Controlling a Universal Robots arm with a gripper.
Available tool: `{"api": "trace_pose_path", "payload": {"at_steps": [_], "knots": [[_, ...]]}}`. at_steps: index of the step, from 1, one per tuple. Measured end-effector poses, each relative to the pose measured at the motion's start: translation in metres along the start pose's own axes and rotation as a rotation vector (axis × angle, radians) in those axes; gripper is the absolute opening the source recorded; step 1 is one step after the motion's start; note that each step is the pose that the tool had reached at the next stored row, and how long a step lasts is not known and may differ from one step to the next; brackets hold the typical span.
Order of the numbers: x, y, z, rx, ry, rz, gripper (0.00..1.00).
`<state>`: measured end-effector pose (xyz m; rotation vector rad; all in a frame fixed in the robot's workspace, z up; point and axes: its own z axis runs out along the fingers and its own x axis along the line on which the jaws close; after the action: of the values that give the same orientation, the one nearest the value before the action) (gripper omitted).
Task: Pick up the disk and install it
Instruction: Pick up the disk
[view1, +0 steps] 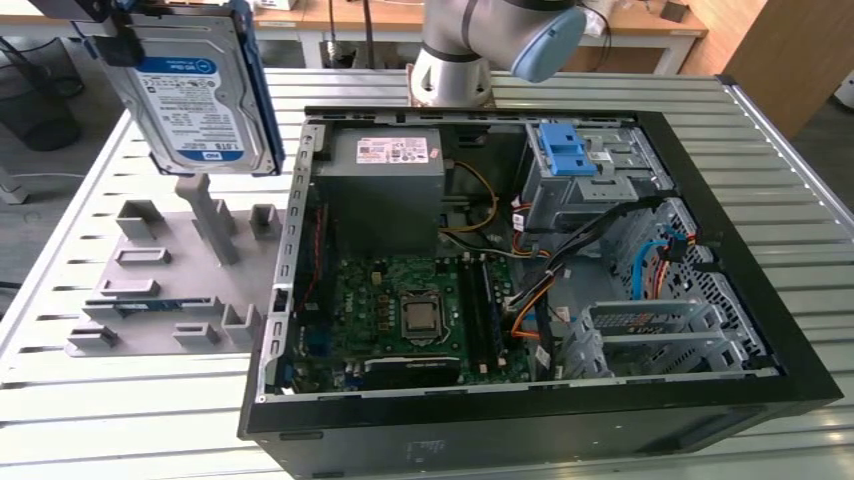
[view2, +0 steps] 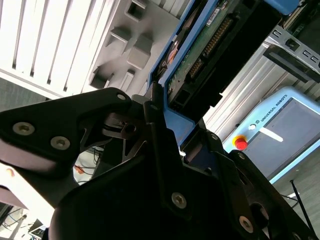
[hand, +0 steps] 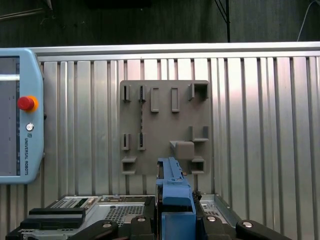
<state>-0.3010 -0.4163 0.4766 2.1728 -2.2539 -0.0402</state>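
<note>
Exterior view: I see the disk held aloft at the exterior view's left of the open computer case. It hangs above the grey fixture plate, its white-and-blue label facing the camera.

Pincer: the gripper grips the disk at its upper end, closed narrow onto the blue carrier frame. In the second wrist view the gripper shows its black fingers pressed against either side of that blue frame, and I see nothing else touching them.

Disk close up: in the second wrist view the disk turns its green circuit-board side and connector row to the lens, reaching away from the jaws. In the first wrist view the disk appears edge-on as a blue strip rising from the gripper.

Plate: in the first wrist view the fixture plate, with its raised slots and brackets, lies flat on the slatted metal table beyond the disk's far end.

Case: it lies on its side with the motherboard, the grey power supply box and the blue latch tabs exposed, all well apart from the disk.

Arm base: it stands behind the case.

Teach pendant: it rests on the table near the plate, red button showing.
</note>
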Motion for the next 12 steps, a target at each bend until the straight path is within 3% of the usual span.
{"api": "trace_pose_path", "payload": {"at_steps": [12], "knots": [[0.0,-0.0028,0.0,0.0,0.0,0.0,0.36]]}}
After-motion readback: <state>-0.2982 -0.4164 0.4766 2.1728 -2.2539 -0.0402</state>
